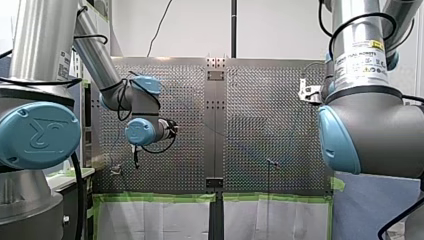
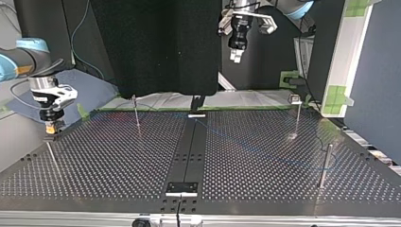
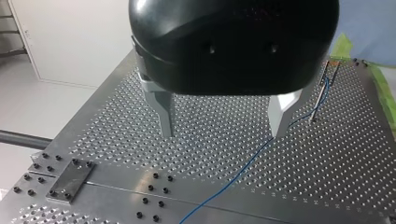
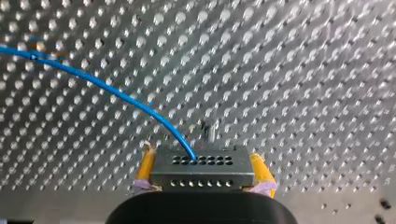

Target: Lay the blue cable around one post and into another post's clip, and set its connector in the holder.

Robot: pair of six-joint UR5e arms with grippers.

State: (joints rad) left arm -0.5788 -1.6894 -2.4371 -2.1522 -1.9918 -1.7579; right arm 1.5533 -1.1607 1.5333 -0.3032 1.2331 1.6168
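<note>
Two arms over perforated desk [image 2: 118, 170]. High above desk's far side in top view, left gripper [image 3: 223, 134]: metal fingers apart, nothing between. Low at top view's left desk edge, right gripper [image 4: 202, 158]: yellow-padded fingers clamped on grey connector [image 4: 201, 176]. Thin post [image 3: 320, 93] stands ahead of left gripper. From connector's holed face, blue cable [image 4: 116, 95] arcs away over desk; left wrist view shows it crossing desk past one finger, reaching post.

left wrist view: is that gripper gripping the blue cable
No, my left gripper is open and empty; the blue cable runs across the table below it.
</note>
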